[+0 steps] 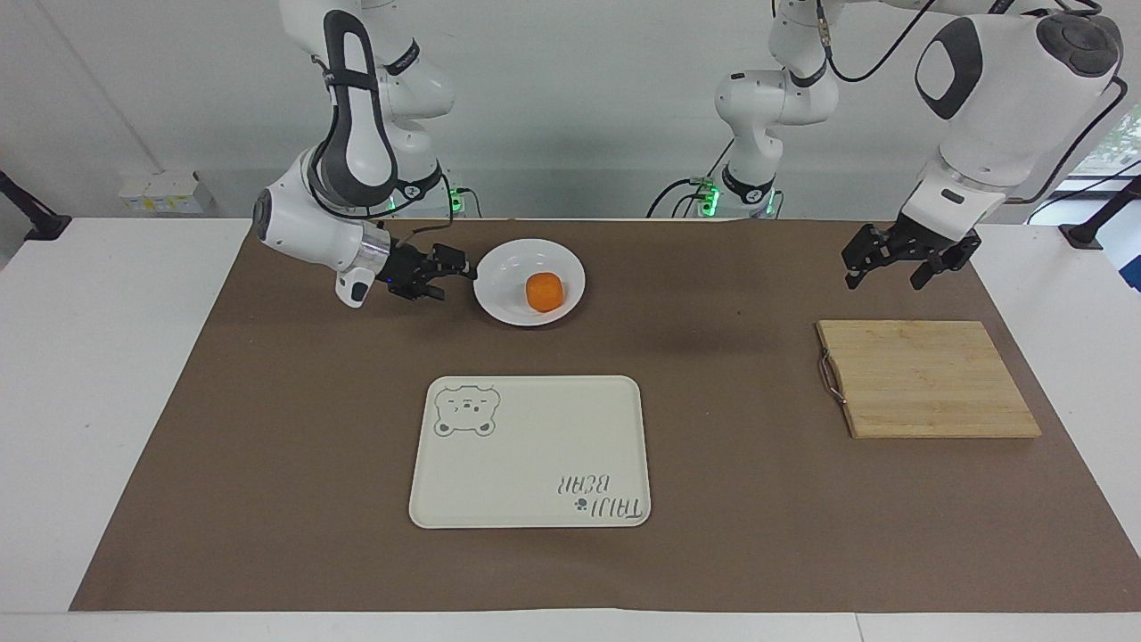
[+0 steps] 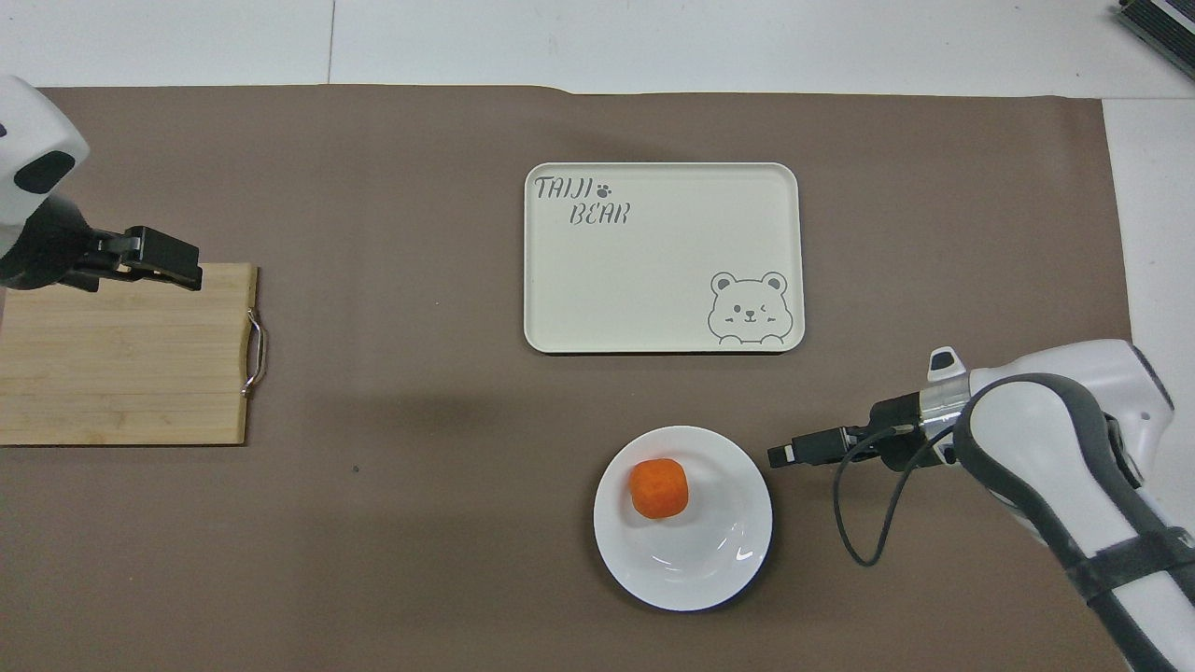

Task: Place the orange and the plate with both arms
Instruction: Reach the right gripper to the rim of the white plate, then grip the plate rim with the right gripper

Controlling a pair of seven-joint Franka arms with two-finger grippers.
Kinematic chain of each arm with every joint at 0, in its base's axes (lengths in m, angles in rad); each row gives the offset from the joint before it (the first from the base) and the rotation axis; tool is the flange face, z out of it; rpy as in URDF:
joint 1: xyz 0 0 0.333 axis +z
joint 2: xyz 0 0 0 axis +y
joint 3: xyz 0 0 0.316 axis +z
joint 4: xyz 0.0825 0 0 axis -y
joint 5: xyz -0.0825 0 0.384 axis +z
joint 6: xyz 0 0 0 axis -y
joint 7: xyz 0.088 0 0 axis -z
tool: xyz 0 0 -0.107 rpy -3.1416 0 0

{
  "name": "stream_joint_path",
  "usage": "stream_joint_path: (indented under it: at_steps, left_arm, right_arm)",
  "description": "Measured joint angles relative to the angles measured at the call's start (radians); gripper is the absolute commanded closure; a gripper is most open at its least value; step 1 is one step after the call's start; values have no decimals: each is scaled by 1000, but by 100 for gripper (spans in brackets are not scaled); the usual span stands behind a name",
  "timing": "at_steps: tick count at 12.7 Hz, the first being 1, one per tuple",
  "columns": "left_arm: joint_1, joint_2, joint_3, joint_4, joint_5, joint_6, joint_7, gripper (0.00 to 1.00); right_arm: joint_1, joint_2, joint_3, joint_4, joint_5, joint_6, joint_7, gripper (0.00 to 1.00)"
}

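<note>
Right hand [image 1: 456, 275] wide, low, just beside white plate [image 1: 499, 303] rim; orange [image 1: 544, 292] on plate. Left hand [image 1: 891, 267] wide, over counter near cutting board [image 1: 927, 379].

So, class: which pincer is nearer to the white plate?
The right pincer: it is open, low beside the plate at the rim on the right arm's end. The left pincer, also open, waits up by the cutting board.

Plate [image 1: 508, 267] glossy white; orange [image 1: 544, 292] matt peel; cutting board [image 1: 927, 379] pale wood, metal handle; table cover [image 1: 267, 428] matt brown
</note>
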Motion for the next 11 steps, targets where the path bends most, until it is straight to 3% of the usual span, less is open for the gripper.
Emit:
stream_joint_path:
  at_steps: [4,11]
  left_arm:
    - [0,0,0,0,0,0,0,0]
    - [0,0,0,0,0,0,0,0]
  right_arm:
    - [10,57,0,-86,158,54,-152,0]
    - [40,68,1,-151,226,56,-176,0]
